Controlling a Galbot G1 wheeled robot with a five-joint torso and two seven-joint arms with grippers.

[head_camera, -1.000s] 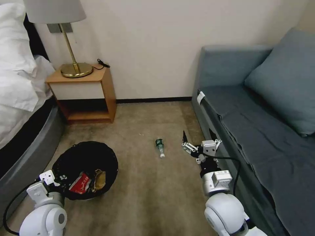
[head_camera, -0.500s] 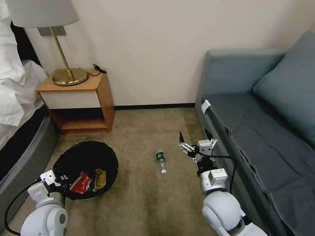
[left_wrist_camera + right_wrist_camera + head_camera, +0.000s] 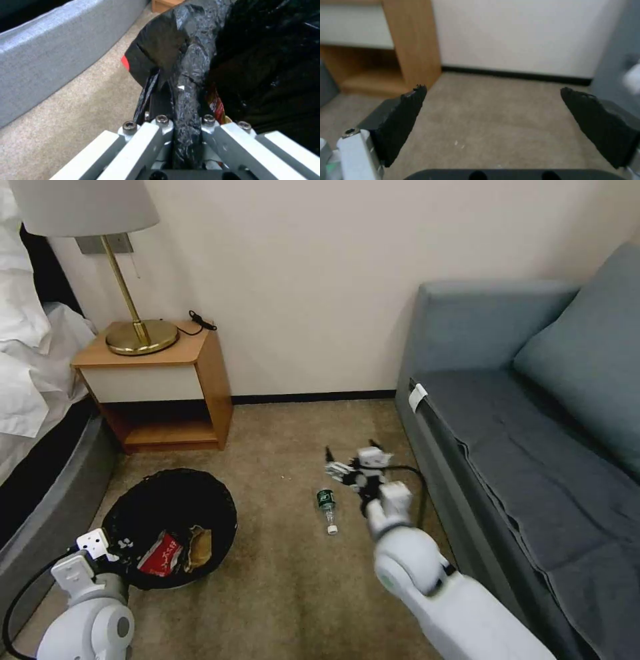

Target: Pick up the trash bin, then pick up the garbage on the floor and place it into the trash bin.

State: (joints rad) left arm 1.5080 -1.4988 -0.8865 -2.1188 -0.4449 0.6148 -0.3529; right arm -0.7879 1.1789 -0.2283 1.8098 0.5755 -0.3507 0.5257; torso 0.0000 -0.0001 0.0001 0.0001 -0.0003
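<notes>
I see tan carpet (image 3: 293,580) between sofa (image 3: 533,447) and nightstand (image 3: 160,373); right hand (image 3: 350,460) gapes empty beside bottle (image 3: 326,507), left hand (image 3: 180,120) clamps trash bin (image 3: 170,527).

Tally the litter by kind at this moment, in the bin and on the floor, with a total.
Red-and-white wrapper, in the trash bin: 1
Gold-brown wrapper, in the bin: 1
Clear bottle, on the carpet: 1
Total visible: 3

Left gripper (image 3: 181,120) clamped on the trash bin (image 3: 200,45), fingers (image 3: 146,135) pinching a crinkled fold of black bag at the rim. Red-and-white wrapper (image 3: 216,106) showing just inside. Tan carpet (image 3: 66,112) below; grey upholstered edge (image 3: 50,45) curving beside it.
</notes>
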